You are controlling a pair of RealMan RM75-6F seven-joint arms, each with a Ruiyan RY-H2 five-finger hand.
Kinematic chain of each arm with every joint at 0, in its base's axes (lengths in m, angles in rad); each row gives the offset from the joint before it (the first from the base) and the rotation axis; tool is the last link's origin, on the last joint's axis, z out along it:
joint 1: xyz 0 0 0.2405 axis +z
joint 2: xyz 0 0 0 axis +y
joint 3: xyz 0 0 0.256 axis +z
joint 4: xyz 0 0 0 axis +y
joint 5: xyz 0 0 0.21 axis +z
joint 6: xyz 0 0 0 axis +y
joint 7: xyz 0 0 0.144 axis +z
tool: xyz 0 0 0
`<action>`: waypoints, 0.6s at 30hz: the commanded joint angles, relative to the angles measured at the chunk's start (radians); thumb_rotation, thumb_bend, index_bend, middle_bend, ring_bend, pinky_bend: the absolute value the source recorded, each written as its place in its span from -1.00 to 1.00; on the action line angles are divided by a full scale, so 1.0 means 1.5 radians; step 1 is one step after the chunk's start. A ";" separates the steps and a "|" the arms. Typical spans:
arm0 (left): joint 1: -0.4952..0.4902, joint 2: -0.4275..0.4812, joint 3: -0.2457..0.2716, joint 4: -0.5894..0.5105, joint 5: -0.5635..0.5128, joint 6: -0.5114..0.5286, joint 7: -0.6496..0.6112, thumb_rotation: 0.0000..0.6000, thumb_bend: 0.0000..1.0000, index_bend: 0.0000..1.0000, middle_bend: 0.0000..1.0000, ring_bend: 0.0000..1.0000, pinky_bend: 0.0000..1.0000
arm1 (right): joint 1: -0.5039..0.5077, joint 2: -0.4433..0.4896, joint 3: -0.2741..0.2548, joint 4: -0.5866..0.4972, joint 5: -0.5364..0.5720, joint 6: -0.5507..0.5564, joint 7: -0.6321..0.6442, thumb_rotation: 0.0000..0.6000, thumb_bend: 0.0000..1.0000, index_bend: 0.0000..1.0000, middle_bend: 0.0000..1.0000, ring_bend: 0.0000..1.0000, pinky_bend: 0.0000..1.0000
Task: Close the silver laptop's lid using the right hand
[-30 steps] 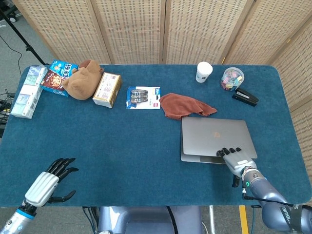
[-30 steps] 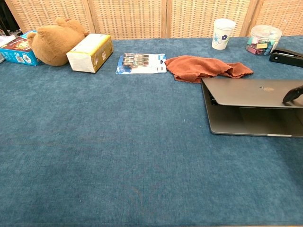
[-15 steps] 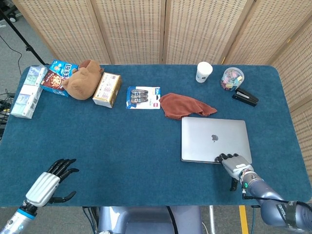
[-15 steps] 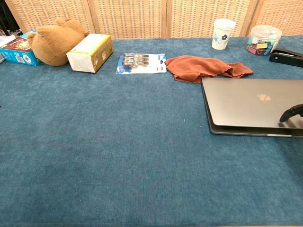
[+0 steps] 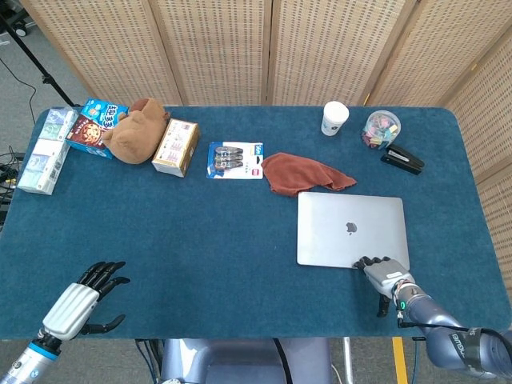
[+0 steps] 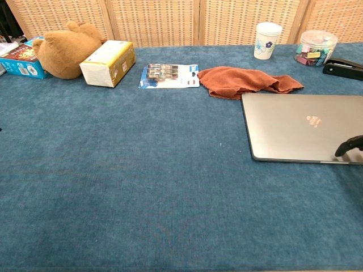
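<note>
silver laptop [image 5: 350,230], lid flat down, on right part of blue tabletop [image 5: 200,232], just in front of rust cloth [image 5: 306,172]. right hand [image 5: 385,273] at its near right corner, fingertips [image 5: 368,262] on lid edge, gripping nothing. left hand [image 5: 80,298] over near left tabletop edge, fingers apart, empty.

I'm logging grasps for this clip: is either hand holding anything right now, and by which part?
Nothing is held. The right hand rests its fingers on the silver laptop's near edge; the left hand is empty.
</note>
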 commanded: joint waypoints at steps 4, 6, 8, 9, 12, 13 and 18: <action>0.000 0.000 -0.001 0.000 0.000 0.001 0.000 0.34 -0.43 -0.47 -0.75 -0.82 -0.83 | 0.002 0.004 -0.001 0.000 -0.011 0.004 0.011 1.00 -1.00 -1.00 -1.00 -1.00 -0.86; 0.001 0.000 -0.001 0.000 -0.001 0.001 0.000 0.34 -0.43 -0.47 -0.75 -0.82 -0.83 | 0.005 0.014 0.003 -0.007 -0.020 0.012 0.016 1.00 -1.00 -1.00 -1.00 -1.00 -0.86; 0.001 -0.001 -0.002 0.000 -0.002 0.002 0.000 0.34 -0.43 -0.47 -0.75 -0.82 -0.83 | 0.008 0.027 0.009 -0.016 -0.028 0.021 0.020 1.00 -1.00 -1.00 -1.00 -1.00 -0.86; 0.001 -0.001 -0.003 0.001 -0.003 0.003 0.000 0.34 -0.43 -0.47 -0.75 -0.82 -0.83 | 0.011 0.041 0.015 -0.025 -0.036 0.034 0.022 1.00 -1.00 -1.00 -1.00 -1.00 -0.86; 0.002 -0.002 -0.004 0.001 -0.003 0.006 -0.001 0.34 -0.43 -0.47 -0.75 -0.82 -0.83 | 0.011 0.065 0.024 -0.046 -0.054 0.057 0.025 1.00 -1.00 -1.00 -1.00 -1.00 -0.86; 0.003 -0.003 -0.005 0.002 -0.002 0.009 -0.002 0.34 -0.43 -0.47 -0.75 -0.82 -0.83 | 0.009 0.073 0.028 -0.052 -0.062 0.068 0.026 1.00 -1.00 -1.00 -1.00 -1.00 -0.86; 0.009 -0.007 -0.011 0.005 -0.004 0.026 -0.008 0.34 -0.43 -0.47 -0.75 -0.82 -0.83 | -0.017 0.114 0.045 -0.083 -0.128 0.139 0.022 1.00 -1.00 -1.00 -1.00 -1.00 -0.86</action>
